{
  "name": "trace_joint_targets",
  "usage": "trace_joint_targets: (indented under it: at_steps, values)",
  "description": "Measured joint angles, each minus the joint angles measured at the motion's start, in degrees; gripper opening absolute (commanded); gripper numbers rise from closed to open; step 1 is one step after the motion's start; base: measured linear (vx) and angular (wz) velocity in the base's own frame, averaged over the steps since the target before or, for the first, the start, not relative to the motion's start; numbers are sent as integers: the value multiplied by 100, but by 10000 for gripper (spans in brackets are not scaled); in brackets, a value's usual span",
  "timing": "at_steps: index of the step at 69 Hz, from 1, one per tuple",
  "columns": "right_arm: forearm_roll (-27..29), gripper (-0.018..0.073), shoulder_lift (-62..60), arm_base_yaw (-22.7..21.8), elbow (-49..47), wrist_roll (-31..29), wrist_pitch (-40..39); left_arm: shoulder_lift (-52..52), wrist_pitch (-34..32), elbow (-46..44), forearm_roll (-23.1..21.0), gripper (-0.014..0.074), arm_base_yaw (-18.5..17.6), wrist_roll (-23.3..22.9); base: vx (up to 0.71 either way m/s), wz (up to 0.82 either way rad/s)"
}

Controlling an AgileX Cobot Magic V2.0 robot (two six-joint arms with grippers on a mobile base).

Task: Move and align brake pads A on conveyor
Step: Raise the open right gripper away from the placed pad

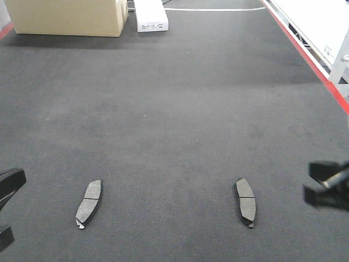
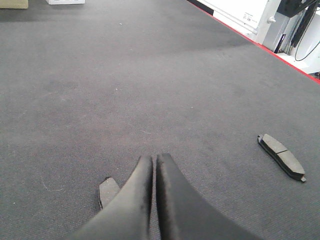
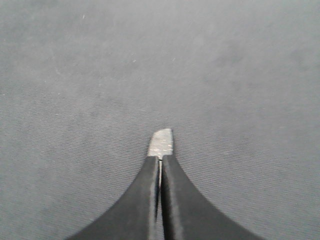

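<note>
Left pad (image 1: 89, 203) and right pad (image 1: 245, 202) lie near on conveyor (image 1: 174, 109), well apart, both roughly lengthwise, likely start of row. Left gripper (image 2: 155, 160) pinched closed, empty, close by left pad. Right gripper (image 3: 161, 159) also closed, empty.

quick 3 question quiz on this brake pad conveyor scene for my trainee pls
1. How many brake pads lie on the conveyor in the front view?
2. True or false: the left pincer is shut with nothing between its fingers.
3. The right pincer is clamped on: A) a bolt B) a pale grey piece C) nothing

Key: 1 two; 2 true; 3 C
</note>
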Motion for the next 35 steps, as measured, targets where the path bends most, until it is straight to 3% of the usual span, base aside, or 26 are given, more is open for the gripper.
trace_joint_targets:
  at_steps: [18, 35]
  values:
    - [-199, -7, -1605, 0, 814, 0, -49, 0, 0, 0, 0, -6, 0, 0, 0, 0]
    - [-204, -7, -2062, 0, 923, 5, -94, 0, 0, 0, 0, -6, 0, 0, 0, 0]
